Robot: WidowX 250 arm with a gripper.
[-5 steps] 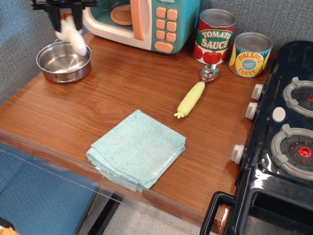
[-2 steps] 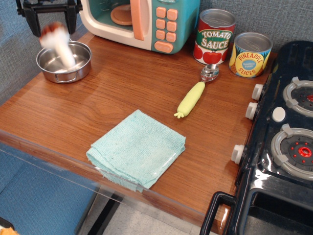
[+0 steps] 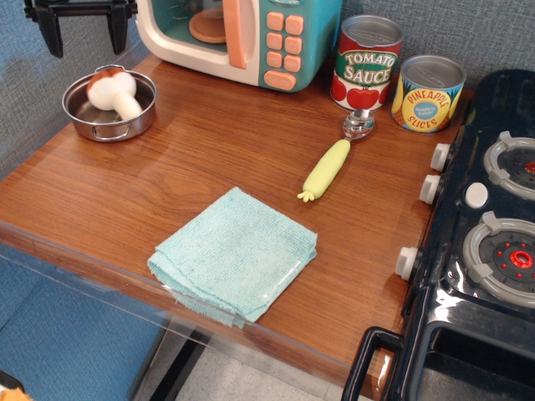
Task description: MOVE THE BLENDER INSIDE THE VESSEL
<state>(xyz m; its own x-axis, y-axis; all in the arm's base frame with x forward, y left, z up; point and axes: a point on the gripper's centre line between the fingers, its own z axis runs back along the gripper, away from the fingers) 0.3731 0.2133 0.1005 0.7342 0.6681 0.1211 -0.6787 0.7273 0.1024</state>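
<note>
**A:** Blender point(image 3: 114, 90): where does it sit, reading from the left edge?

**B:** It lies inside the vessel point(image 3: 92, 122), the steel pot at the far left of the tabletop point(image 3: 209, 142). Its brown-and-white cap rests toward the pot's back-left rim; its white stem slants down toward the right wall. It lies tilted, not upright.

**A:** And the claw point(image 3: 83, 29)?

**B:** It hangs above and behind the vessel at the top-left corner, jaws spread apart and empty, with clear air between it and the blender. Nothing is gripped.

**A:** So how much of the task is done?

**B:** Judging from this arrangement, the placement is essentially complete: the blender is within the rim and released. What appears to remain is only the arm clearing away; whether the toy is fully settled cannot be told from one view.

**A:** What lies further right?

**B:** A toy microwave point(image 3: 242, 38) behind; a folded teal cloth point(image 3: 236, 252) near the front edge; a yellow-green scoop point(image 3: 333, 164) at centre-right; then the tomato sauce can point(image 3: 366, 63) and pineapple can point(image 3: 427, 93); finally the black toy stove point(image 3: 476, 251) at the right border. None touches the vessel; all stand well apart from it.
</note>
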